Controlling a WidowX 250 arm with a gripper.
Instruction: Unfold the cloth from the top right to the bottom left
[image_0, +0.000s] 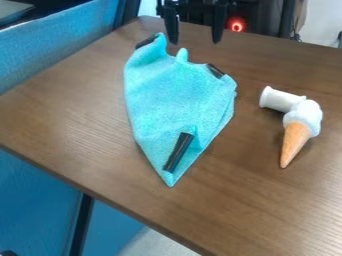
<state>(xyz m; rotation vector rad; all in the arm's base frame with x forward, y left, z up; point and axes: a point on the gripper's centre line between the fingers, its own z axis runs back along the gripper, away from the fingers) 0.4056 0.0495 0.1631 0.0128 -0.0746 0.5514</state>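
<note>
"At twelve o'clock?"
"Gripper (195, 26), one, released, fingers apart."
"Centre, towards twelve?"
"Cloth (174, 95), one, turquoise (partly folded, tip at six), on table (73, 110)."
"Three?"
"Toy cone (295, 142), white cylinder (279, 99) alongside."

Brown wood-grain table (67, 115) | blue textured panel (63, 37) left of table | pale floor (160, 245) below table | red light (236, 24) (small, round, glowing) behind table

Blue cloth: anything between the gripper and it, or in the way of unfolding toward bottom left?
Nothing visible between gripper and cloth, or on the table to its lower left. Ice cream cone and white cylinder lie off to the right.
</note>
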